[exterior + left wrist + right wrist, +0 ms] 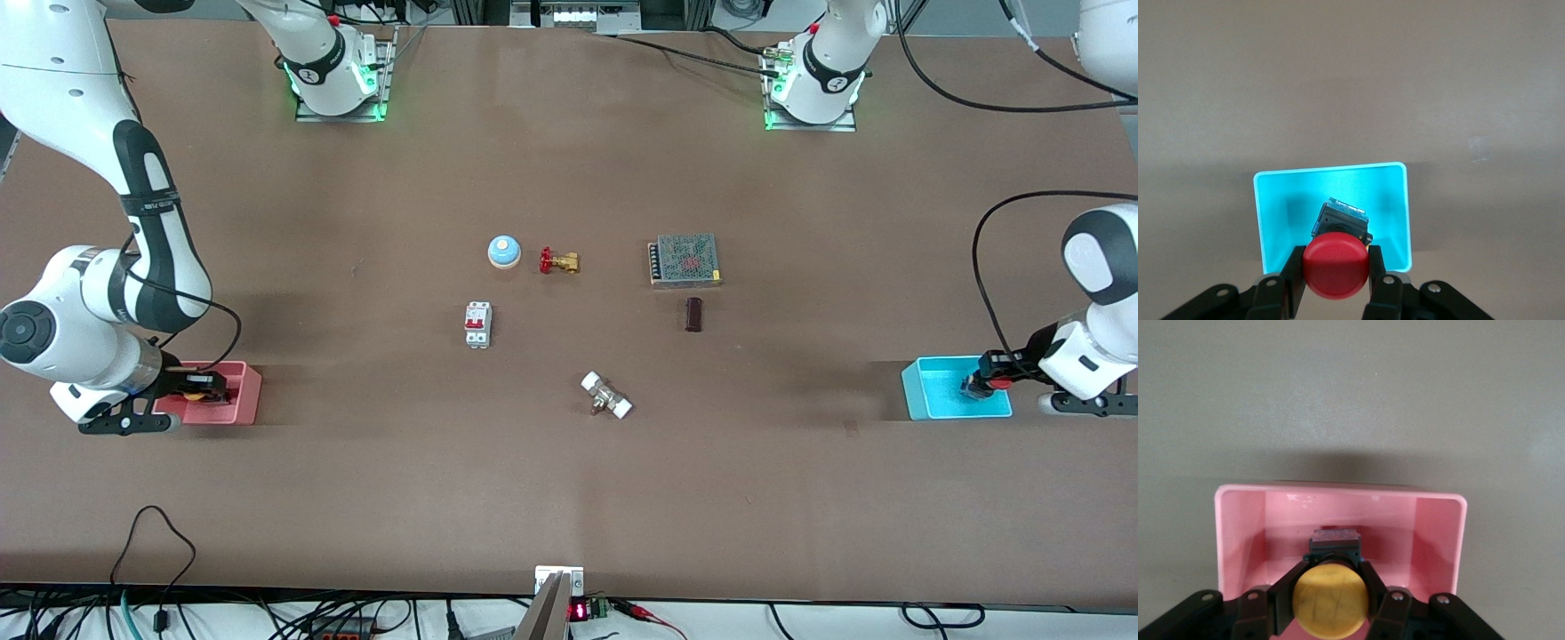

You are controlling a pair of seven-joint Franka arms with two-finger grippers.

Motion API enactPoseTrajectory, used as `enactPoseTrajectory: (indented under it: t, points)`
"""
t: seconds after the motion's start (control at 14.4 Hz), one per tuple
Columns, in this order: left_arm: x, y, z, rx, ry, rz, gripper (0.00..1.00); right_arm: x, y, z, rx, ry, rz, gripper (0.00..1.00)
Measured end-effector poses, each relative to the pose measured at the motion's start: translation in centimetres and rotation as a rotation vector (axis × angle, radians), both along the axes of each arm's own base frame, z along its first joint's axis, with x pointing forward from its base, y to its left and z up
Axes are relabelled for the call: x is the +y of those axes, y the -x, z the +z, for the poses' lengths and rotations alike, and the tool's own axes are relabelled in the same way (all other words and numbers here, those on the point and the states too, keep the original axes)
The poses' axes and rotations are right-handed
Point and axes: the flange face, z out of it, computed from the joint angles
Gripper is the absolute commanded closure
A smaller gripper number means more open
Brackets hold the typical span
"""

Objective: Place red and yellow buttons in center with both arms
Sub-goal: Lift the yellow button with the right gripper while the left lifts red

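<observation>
White-capped fitting (606, 396) lies nearest me on the bench (356, 498). My left hand (1336, 277) grips the red button (1336, 267) over the blue tray (1398, 200); my right hand (1330, 603) grips the yellow button (1330, 599) over the pink tray (1238, 520).

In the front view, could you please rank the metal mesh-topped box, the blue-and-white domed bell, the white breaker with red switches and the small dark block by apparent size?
Largest to smallest:
1. Metal mesh-topped box
2. White breaker and domed bell: too alike to rank
3. Dark block
</observation>
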Motion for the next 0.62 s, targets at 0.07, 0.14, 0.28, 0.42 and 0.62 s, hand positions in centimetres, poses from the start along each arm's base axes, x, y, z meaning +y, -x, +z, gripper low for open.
enactPoseTrajectory:
  t: [0.07, 0.14, 0.28, 0.42, 0.62]
  points:
    - [-0.8, -0.1, 0.7, -0.002, 0.002, -0.01, 0.86, 0.0, -0.3, 0.8, 0.01, 0.0, 0.009, 0.92]
    - [-1.9, -0.1, 1.1, 0.003, 0.007, -0.022, 0.86, -0.1, -0.7, 1.9, 0.015, 0.0, 0.019, 0.92]
    - [-4.1, -0.4, 1.2, 0.013, 0.012, -0.032, 0.86, 0.2, -1.3, 4.9, 0.02, -0.002, 0.038, 0.92]
    - [-7.2, -0.7, 0.9, 0.02, 0.017, -0.024, 0.85, 2.0, -1.3, 8.6, 0.02, -0.01, 0.063, 0.93]
    - [-12.5, -0.9, -0.1, 0.042, 0.023, -0.007, 0.85, 8.7, -1.1, 11.8, 0.013, -0.014, 0.133, 0.95]
